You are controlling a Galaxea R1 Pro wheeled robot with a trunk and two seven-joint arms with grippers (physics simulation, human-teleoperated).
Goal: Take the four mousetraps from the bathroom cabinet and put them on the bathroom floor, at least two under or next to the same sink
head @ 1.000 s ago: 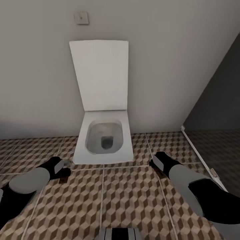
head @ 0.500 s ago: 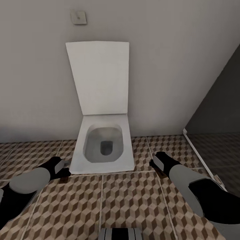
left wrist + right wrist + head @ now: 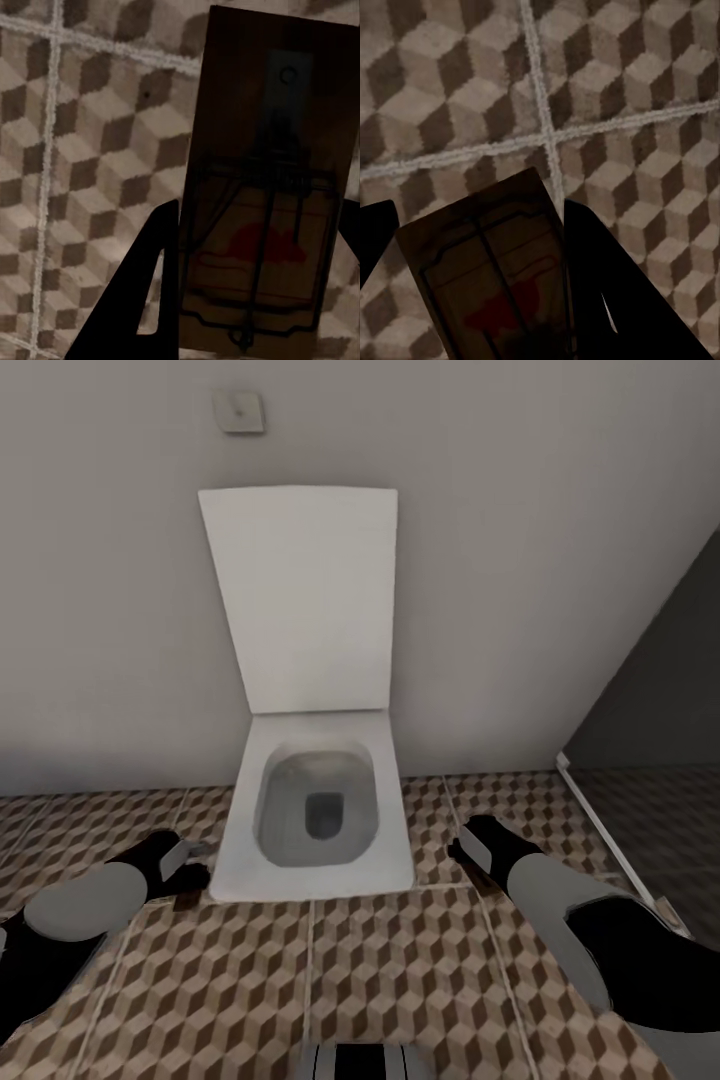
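Observation:
My left gripper is shut on a mousetrap, a dark brown wooden slab with wire parts and a red patch, held above the cube-patterned bathroom floor. My right gripper is shut on a second mousetrap over the same tiles. In the head view the left gripper hangs low at the toilet's front left corner. The right gripper hangs low just off its front right corner. The cabinet and the sink are out of view.
A white square toilet with its lid up stands against the grey wall straight ahead, between my two arms. A dark glass shower screen with a white floor rail closes the right side. Patterned floor tiles stretch in front of me.
The whole head view has shifted and the toilet now looks slightly nearer and further right, so the camera has moved. Both grippers keep their places in the picture.

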